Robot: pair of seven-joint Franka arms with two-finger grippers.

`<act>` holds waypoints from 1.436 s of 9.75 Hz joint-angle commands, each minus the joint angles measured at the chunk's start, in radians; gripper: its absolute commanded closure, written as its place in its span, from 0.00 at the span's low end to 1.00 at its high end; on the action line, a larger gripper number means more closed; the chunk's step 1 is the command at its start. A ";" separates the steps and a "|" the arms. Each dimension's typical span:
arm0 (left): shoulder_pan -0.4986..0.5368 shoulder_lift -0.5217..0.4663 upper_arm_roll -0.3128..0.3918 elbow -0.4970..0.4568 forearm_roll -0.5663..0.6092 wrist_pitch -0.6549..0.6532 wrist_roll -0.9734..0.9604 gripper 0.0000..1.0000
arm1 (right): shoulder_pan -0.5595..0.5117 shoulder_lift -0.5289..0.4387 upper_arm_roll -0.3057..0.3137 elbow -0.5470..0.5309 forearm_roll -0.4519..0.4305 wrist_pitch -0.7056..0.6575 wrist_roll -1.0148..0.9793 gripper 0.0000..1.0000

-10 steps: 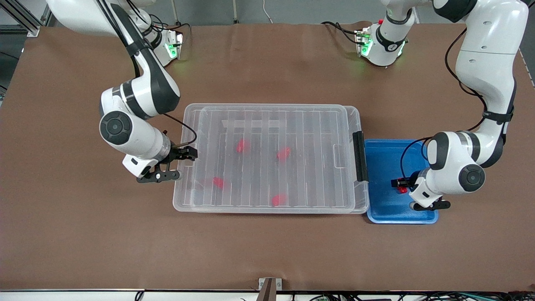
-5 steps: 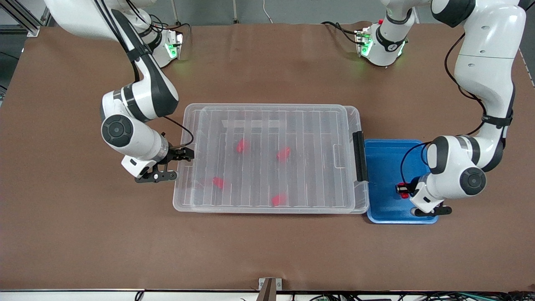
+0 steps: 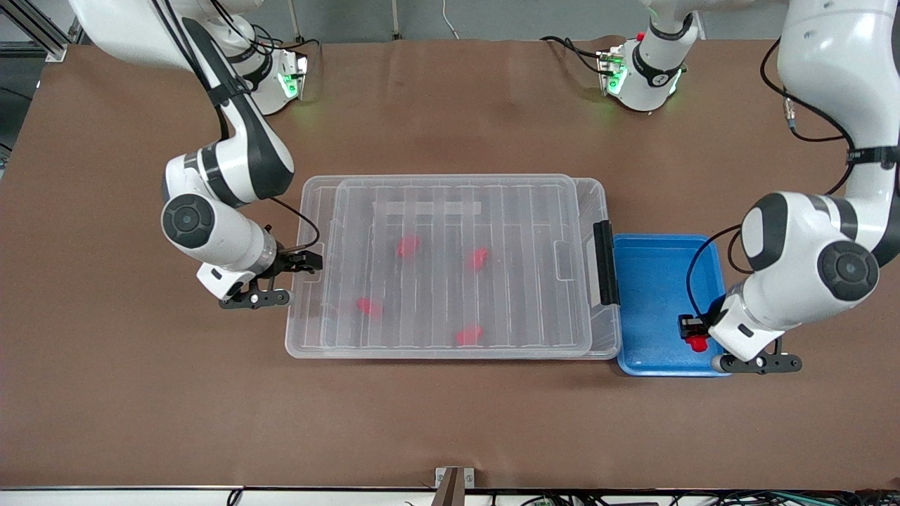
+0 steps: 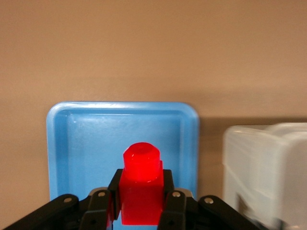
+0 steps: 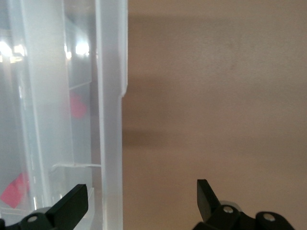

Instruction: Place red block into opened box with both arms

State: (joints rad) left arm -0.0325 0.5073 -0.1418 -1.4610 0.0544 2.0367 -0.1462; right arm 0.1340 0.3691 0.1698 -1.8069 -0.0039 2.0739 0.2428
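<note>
The red block (image 4: 141, 189) is pinched between my left gripper's (image 4: 141, 203) fingers, its narrow stepped end pointing away from the wrist. That gripper (image 3: 692, 332) hangs over the blue tray's (image 3: 654, 281) edge nearest the front camera, with the block (image 3: 697, 343) showing just under it. The box (image 3: 598, 204) is a clear bin with a ribbed lid (image 3: 450, 211) lying on it. My right gripper (image 3: 304, 261) is open at the box's short side toward the right arm's end. Its jaws (image 5: 139, 201) straddle the clear rim (image 5: 110, 120) with one finger pressing on it.
Several more red blocks (image 3: 408, 246) lie under the lid inside the box. A black latch (image 3: 603, 263) sits on the short side next to the blue tray. Brown table (image 3: 450, 422) surrounds the box and tray.
My left gripper has shut on the red block and lifted it, shifting over the tray's edge nearest the front camera. The right gripper and the lid's edge there shifted slightly toward the right arm's end.
</note>
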 commanded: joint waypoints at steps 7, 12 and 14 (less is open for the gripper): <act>-0.269 -0.070 -0.030 -0.053 0.012 -0.176 -0.470 1.00 | -0.168 -0.068 -0.001 -0.034 -0.024 -0.123 -0.174 0.00; -0.279 -0.158 -0.082 -0.481 0.010 0.207 -0.531 1.00 | -0.232 -0.081 -0.004 -0.026 -0.024 -0.144 -0.272 0.00; -0.303 -0.136 -0.091 -0.548 0.012 0.298 -0.553 1.00 | -0.247 -0.082 -0.004 -0.022 -0.025 -0.150 -0.303 0.00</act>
State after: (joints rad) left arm -0.3263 0.3784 -0.2335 -1.9292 0.0547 2.2708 -0.6790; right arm -0.0899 0.3150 0.1561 -1.8090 -0.0081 1.9329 -0.0356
